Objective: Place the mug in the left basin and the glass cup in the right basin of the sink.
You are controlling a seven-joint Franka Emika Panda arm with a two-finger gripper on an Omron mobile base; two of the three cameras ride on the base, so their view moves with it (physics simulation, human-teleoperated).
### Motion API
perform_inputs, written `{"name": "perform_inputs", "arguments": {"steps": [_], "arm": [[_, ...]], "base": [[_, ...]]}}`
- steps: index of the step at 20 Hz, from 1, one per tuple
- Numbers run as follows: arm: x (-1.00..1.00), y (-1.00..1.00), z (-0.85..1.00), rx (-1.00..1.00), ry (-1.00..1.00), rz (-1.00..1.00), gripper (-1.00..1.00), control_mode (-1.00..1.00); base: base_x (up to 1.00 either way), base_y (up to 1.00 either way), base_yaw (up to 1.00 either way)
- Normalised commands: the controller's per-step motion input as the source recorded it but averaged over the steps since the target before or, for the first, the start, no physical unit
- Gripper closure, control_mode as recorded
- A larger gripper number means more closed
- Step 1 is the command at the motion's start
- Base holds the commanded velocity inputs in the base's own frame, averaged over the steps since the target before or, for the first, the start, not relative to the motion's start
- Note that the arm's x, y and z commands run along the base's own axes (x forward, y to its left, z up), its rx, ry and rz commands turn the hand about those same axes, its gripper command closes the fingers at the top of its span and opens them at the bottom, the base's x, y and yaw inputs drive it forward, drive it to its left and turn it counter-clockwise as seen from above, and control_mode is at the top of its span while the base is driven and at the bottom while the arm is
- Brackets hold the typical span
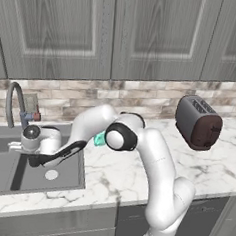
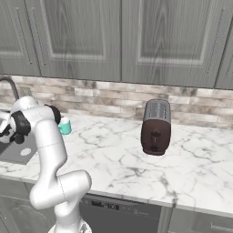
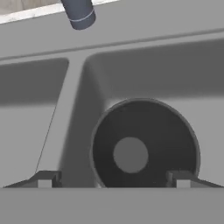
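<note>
Gripper [image 3: 113,179] is wide open over the glass cup [image 3: 144,146]. Looks slick and breakable, so I'd grab its rim.

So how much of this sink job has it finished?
About half, it seems. The glass cup stands upright in the right basin of the sink, and the claw hangs open just above it, its tips either side. The mug sits on the counter by the backsplash, not yet in the left basin.
</note>
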Motion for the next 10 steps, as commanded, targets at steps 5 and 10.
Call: {"name": "perform_inputs", "arguments": {"steps": [5, 10], "arm": [[-0.30, -0.02, 0.49, 0.00, -0.06, 0.00, -1.00, -1.00], [-0.33, 0.00, 0.48, 0.00, -0.06, 0.00, -1.00, -1.00]], "base": [[0.00, 0.00, 0.00], [0.00, 0.00, 0.00]]}}
